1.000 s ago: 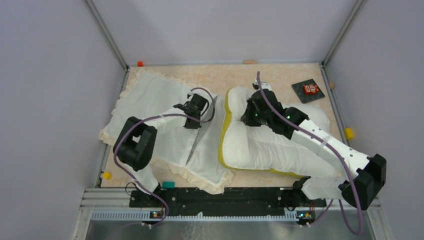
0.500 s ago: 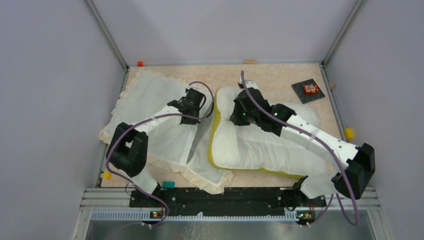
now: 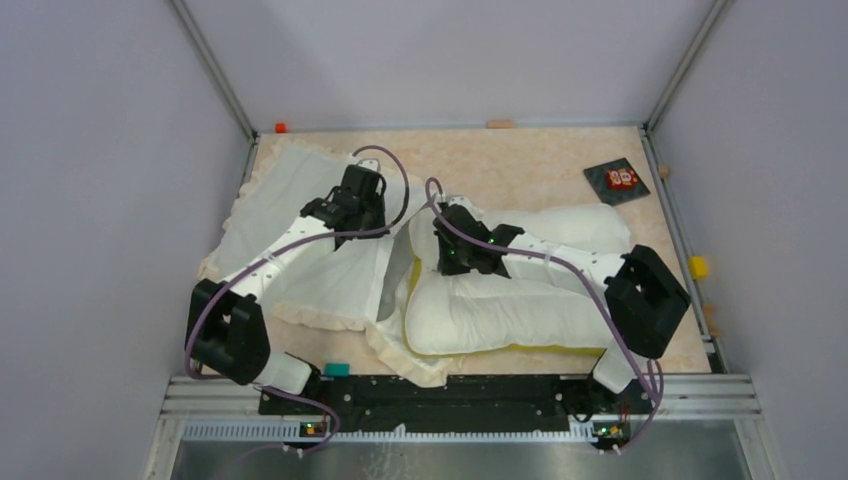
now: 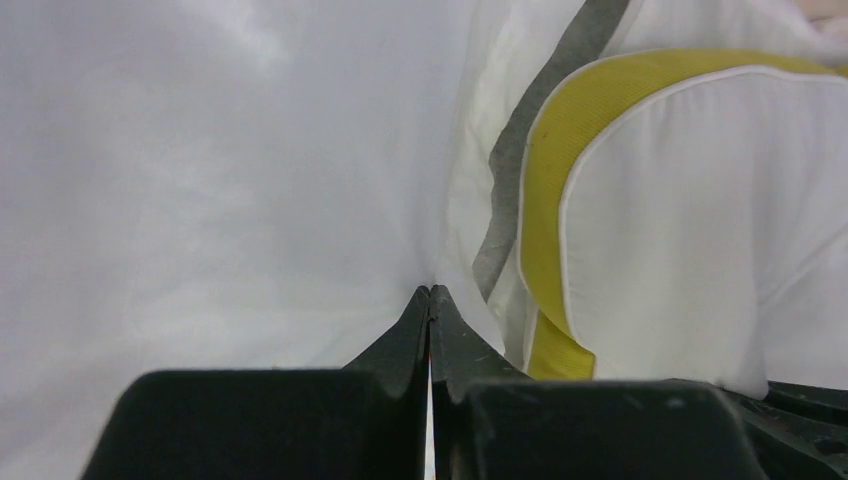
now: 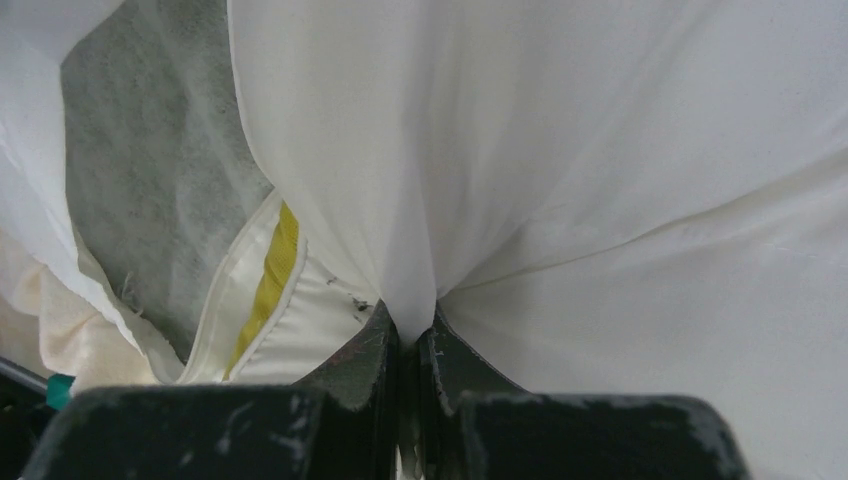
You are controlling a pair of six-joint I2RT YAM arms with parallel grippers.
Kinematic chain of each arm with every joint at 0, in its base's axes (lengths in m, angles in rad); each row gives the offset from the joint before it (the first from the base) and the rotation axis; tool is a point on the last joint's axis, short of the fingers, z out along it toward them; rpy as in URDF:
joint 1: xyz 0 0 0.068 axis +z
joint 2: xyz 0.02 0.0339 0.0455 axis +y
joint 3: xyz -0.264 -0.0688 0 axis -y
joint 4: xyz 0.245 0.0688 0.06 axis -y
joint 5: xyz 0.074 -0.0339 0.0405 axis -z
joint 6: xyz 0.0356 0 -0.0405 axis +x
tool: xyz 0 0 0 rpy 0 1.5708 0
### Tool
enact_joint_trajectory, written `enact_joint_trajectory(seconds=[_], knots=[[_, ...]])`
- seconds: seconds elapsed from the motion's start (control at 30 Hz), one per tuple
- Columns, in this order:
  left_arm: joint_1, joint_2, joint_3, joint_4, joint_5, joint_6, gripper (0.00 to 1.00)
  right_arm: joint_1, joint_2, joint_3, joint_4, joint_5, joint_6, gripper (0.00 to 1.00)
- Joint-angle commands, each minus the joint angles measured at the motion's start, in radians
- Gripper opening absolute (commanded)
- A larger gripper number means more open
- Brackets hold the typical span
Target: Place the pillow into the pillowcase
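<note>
**Insertion barely started: pillow at the mouth, not in**

The pillow (image 3: 520, 300) lies flat on the right half of the tabletop (image 3: 520, 165), nearly all of it exposed. Only the yellow band (image 3: 408, 300) on its left end sits at the open right side of the pillowcase (image 3: 280, 185), which is spread out on the left. That end looks to rest on the case's lower layer, with its near-left corner against the frill.

The right claw (image 5: 410, 330) is pinching a fold of the pillow's cover near that leading end. The left claw (image 4: 430, 305) is pressed together on a pucker of the case's upper layer, just beside the band.

My read: both grips are set and the mouth is lifted a little. You have almost the whole job left. Feed the full length in, pull the case over the right end, then seat the corners.
</note>
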Motion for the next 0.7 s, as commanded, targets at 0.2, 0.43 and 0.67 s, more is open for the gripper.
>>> enact_joint_trajectory(seconds=[0.2, 0.43, 0.67], knots=[[0.015, -0.107, -0.022, 0.065, 0.093, -0.035, 0.0, 0.082, -0.085, 0.309, -0.167, 0.224, -0.074, 0.0], [0.02, -0.148, -0.037, 0.053, 0.107, -0.053, 0.0, 0.082, 0.017, 0.26, -0.031, 0.214, -0.04, 0.0], [0.037, -0.181, -0.027, 0.042, 0.028, -0.112, 0.0, 0.113, 0.018, 0.139, 0.069, 0.084, -0.056, 0.0]])
